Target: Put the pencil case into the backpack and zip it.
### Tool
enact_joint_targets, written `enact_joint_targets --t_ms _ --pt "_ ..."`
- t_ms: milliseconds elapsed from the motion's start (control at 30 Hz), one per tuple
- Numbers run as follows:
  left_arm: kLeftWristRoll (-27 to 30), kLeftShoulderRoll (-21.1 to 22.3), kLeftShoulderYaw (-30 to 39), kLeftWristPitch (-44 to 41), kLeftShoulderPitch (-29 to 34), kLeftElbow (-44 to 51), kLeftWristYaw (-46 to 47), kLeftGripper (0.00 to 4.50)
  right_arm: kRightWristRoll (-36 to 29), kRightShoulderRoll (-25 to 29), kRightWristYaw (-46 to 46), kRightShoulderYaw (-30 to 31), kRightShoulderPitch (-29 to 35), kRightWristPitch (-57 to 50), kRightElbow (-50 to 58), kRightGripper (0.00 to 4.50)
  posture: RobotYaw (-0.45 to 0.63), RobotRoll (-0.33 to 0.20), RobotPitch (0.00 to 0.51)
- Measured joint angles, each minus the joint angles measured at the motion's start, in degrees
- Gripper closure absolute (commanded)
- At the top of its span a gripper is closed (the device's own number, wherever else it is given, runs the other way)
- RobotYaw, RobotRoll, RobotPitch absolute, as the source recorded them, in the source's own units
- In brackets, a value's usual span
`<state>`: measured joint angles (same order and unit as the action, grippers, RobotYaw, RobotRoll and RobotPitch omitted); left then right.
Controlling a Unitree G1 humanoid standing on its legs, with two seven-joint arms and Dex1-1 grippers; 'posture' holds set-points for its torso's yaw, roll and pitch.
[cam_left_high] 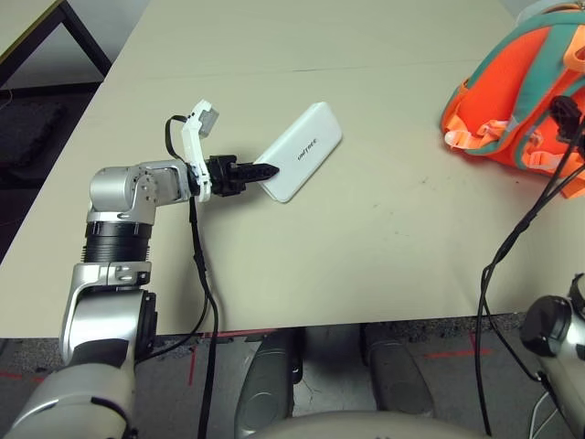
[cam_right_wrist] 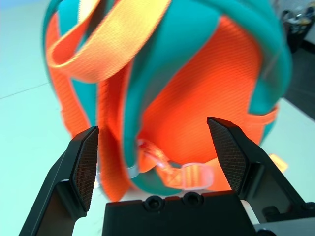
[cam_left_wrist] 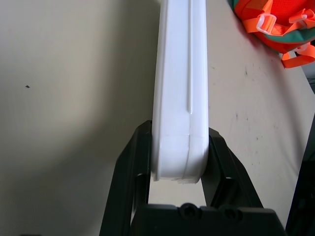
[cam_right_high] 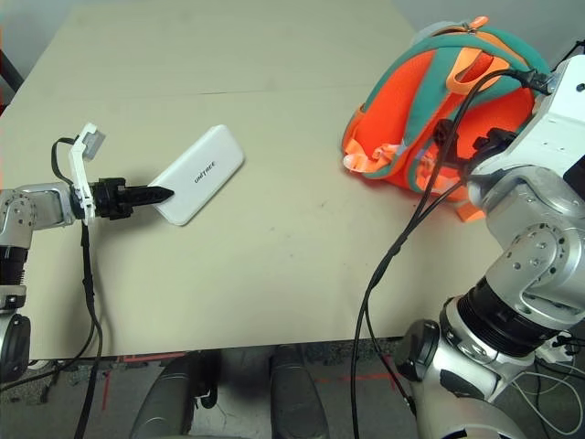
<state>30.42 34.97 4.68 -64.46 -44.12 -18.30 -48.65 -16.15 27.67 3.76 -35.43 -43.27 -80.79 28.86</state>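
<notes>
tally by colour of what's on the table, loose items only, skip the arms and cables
White: 1, the pencil case, one end clamped in the left hand
Orange and teal: 1, the backpack, right hand open in front of it
Total: 2

The right gripper (cam_right_wrist: 153, 147) gapes wide before the backpack (cam_right_wrist: 197, 98); nothing between its fingers (cam_right_wrist: 83, 164).
</notes>
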Motion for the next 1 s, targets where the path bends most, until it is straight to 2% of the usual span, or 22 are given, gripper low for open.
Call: enact_joint_targets --t_ms 333,700,800,1000 --pt "0.2 -0.3 -0.1 0.4 0.2 0.2 0.0 3.07 0.3 -0.1 1.1 3.2 -0.6 7.2 -7.6 0.00 0.03 0.000 0.247" --pt "1.4 -0.8 1.9 -0.3 2.1 2.5 1.9 3.09 3.8 0.1 0.9 8.0 -0.4 27.6 -27.4 0.00 0.07 0.000 0.216" --pt "1.6 -1.0 2.3 -0.4 2.6 2.9 2.4 3.09 4.3 0.1 0.5 8.5 -0.8 32.2 -31.6 0.46 0.08 0.000 0.204" --pt "1.6 -1.7 2.9 -0.4 2.9 3.1 3.1 3.09 4.5 0.2 0.4 9.5 -3.4 36.8 -36.1 2.26 0.07 0.000 0.182"
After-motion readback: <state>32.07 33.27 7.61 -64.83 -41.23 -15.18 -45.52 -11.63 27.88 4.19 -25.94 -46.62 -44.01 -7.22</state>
